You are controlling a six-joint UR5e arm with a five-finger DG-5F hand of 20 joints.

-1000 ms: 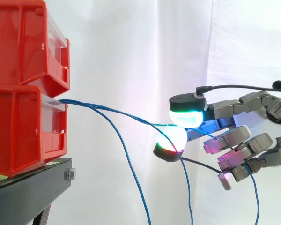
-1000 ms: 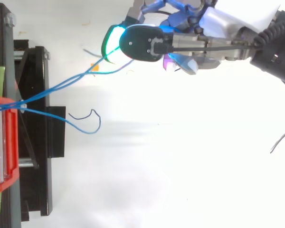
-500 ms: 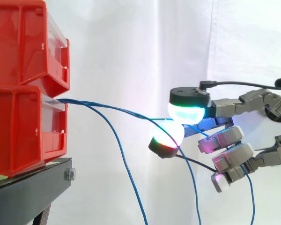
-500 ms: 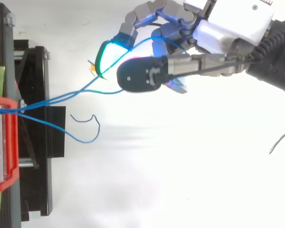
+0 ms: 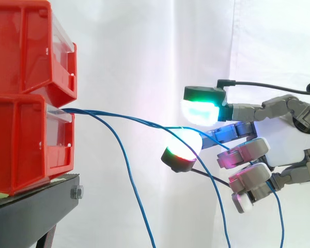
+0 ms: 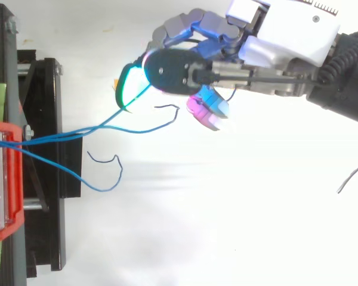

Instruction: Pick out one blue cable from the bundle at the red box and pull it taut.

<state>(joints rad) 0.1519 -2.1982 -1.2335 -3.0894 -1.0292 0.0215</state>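
Several thin blue cables leave the lower red bin at its front lip. One blue cable runs right in a slack arc to my hand and passes between the green-white pad and the red-white pad. Past them it threads down through the curled fingers. In the top view only one cable rises from the bin to the green pad of the hand. The hand is shut on that blue cable. Another blue cable hangs free below.
A second red bin sits on top of the lower one, both on a black stand at the left. A loose blue cable loop with a dark end lies beside the stand. A white curtain hangs behind.
The upper pad has risen and the two pads stand slightly further apart. In the top view the hand has rolled, and a loose cable end now curls under it.
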